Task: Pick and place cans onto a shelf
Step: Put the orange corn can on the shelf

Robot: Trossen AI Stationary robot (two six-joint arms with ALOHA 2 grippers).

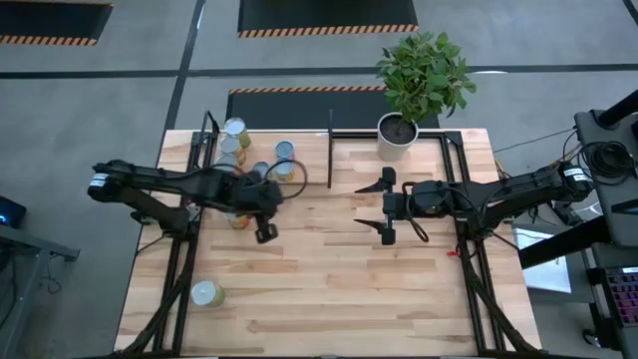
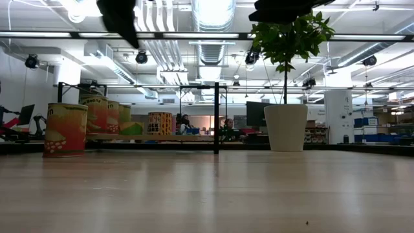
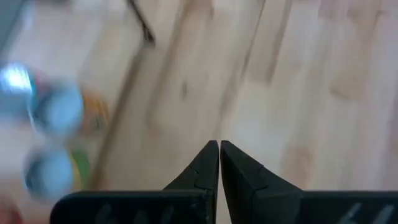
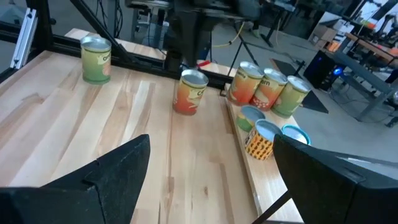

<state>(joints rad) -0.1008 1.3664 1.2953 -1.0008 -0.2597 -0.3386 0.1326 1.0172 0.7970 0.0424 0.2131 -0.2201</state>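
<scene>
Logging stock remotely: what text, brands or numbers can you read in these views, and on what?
"orn": fragment on the label of a can on the shelf.
Loose cans' labels: lettering too blurred to read.
Low view, cans' labels: print too small to read.
Nothing else is legible.

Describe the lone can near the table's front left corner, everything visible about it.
The lone can is a short cylinder with a pale, silvery-yellowish round top and a green and orange side label, as the right wrist view shows. It stands upright on the wooden tabletop by the black frame rail, apart from the other cans. No claw touches it.
</scene>
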